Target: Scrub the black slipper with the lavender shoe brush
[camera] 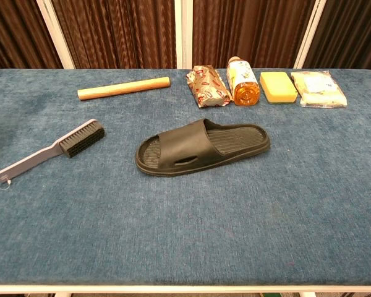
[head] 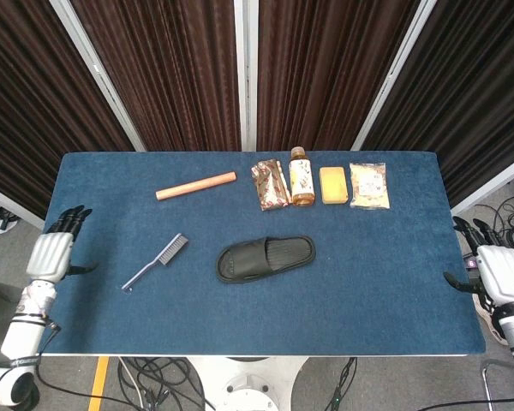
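One black slipper [head: 265,259] is lying sole-down near the middle of a table [head: 394,274] covered in blue, carpet-like fabric, its ribbed footbed facing up and its toe pointing left. Well to its left, one lavender brush [head: 156,262] is resting on the cloth, dark bristles at the far end, slim handle angling toward the near left edge; nothing is touching it.

Along the far side, five items are sitting in a loose row: one wooden stick [head: 195,186] at the left, then one crinkled foil snack packet [head: 271,184], one bottle [head: 301,178] of amber liquid lying on its side, one yellow sponge block [head: 332,184] and one clear bag [head: 368,185] holding pale contents, which cannot be made out.

The left robot hand [head: 51,253] is hovering over the table's left edge, fingers spread and holding nothing. The right robot hand [head: 500,271] is hovering beyond the right edge, likewise spread and empty. Both are showing only in the head view, well apart from slipper and brush.
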Tool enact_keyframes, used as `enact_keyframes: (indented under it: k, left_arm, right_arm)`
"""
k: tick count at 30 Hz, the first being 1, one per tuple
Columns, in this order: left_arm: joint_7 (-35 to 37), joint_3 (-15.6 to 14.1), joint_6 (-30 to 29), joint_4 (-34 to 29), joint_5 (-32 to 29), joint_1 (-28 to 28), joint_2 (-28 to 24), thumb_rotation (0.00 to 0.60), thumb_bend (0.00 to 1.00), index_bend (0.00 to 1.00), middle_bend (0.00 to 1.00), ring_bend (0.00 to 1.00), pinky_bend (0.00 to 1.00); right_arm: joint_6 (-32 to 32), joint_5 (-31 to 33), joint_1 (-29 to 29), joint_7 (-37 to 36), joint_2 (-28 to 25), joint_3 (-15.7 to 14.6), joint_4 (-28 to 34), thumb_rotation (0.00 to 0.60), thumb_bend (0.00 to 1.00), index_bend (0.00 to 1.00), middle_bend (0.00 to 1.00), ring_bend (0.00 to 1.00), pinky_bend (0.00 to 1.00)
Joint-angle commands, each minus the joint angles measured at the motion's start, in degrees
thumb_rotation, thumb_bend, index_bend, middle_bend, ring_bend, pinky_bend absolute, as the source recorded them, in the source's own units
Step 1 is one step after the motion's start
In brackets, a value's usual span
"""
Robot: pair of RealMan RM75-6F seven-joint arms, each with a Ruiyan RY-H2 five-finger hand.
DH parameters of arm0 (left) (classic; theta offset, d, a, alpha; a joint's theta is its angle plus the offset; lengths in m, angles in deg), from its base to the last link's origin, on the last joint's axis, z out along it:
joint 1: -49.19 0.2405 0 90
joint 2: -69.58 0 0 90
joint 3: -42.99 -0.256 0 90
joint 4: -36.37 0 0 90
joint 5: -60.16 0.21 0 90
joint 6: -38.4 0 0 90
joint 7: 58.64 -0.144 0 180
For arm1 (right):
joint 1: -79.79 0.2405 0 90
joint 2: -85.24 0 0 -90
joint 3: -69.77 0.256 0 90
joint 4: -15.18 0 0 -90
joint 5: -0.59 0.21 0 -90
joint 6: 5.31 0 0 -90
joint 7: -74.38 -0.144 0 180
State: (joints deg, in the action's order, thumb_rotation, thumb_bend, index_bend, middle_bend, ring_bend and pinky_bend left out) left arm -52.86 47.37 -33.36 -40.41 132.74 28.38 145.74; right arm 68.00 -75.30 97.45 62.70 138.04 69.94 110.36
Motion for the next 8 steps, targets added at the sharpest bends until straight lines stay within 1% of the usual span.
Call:
enact_keyframes:
  k: [1,4,8]
  left_arm:
    - [-1.1,-0.5,-5.8,-4.9,-1.3,5.3,-4.0,0.600,0.07,0.17,0.19,0.06,0.22]
    - [-1.9,-1.7,-10.4,-8.2,-0.2,9.0,-5.4,0.600,0.07,0.17,0.19,0.06,0.22]
    - [-4.2,-3.4,-14.8,-11.4,1.7,12.5,-5.8,0.600,0.07,0.19,0.19,0.06,0.22]
  right_arm:
    - [6.2,-4.0,-4.8,-0.3,2.7,-1.8,-3.1,0.600,0.16,0.00,0.20,0.02,0.15]
    - [10.5,-6.0,-7.9,0.9,5.1,-2.5,-4.7,0.600,0.16,0.00,0.18,0.02,0.14]
    - [12.8,-7.3,-10.4,0.5,6.9,-3.1,-5.2,0.600,0.16,0.00,0.16,0.02,0.13]
